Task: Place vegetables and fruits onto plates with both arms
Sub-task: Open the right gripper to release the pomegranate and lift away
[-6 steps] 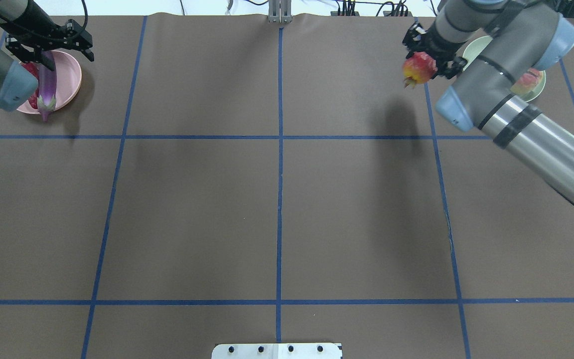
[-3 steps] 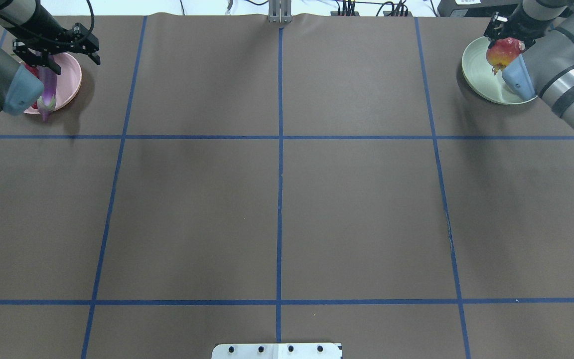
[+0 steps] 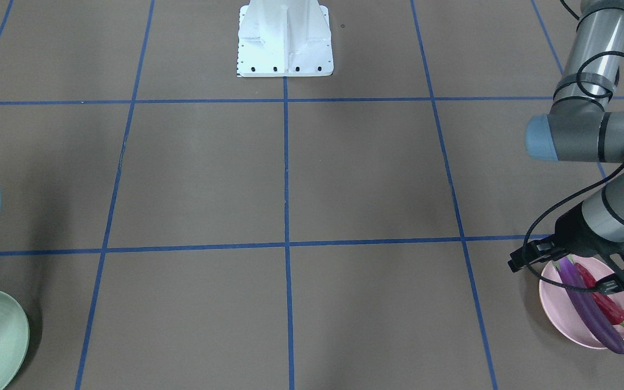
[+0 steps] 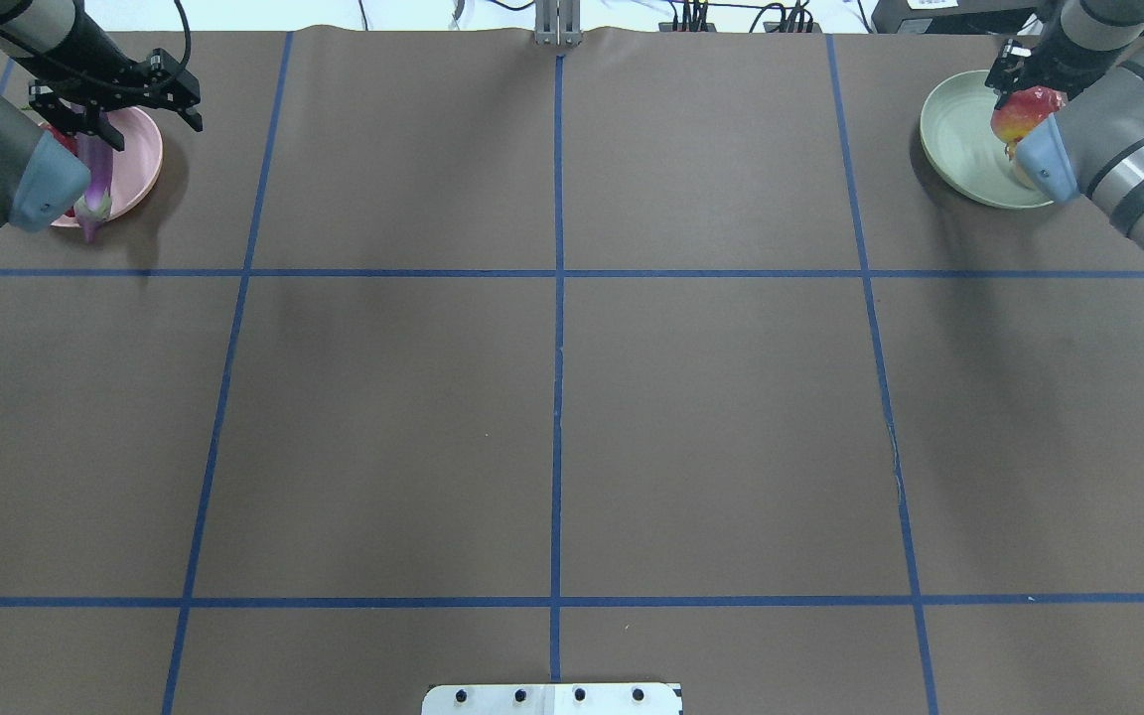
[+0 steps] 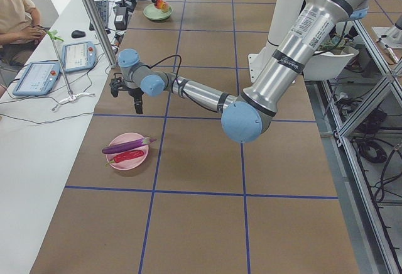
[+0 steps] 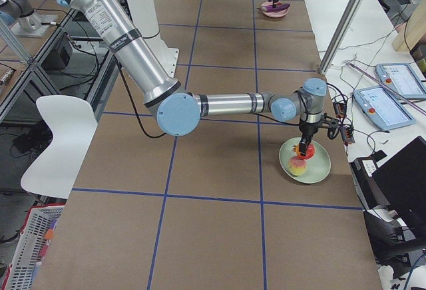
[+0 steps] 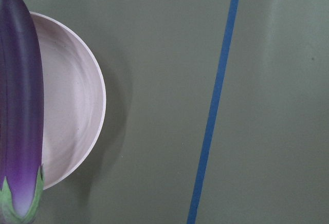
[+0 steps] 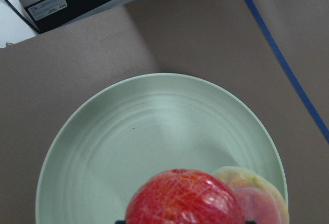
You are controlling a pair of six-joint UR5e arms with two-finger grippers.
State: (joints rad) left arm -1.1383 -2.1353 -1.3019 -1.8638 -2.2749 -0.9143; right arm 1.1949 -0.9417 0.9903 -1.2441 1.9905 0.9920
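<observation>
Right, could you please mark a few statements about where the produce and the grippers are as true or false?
1. The eggplant lies on the pink plate beside the chili pepper. True.
2. The peach sits on the pink plate. False: it is on the mint green plate.
3. The right gripper holds the pomegranate over the mint green plate. True.
4. The left gripper is clamped on the eggplant. False: it is open above the pink plate, and the eggplant lies free.
</observation>
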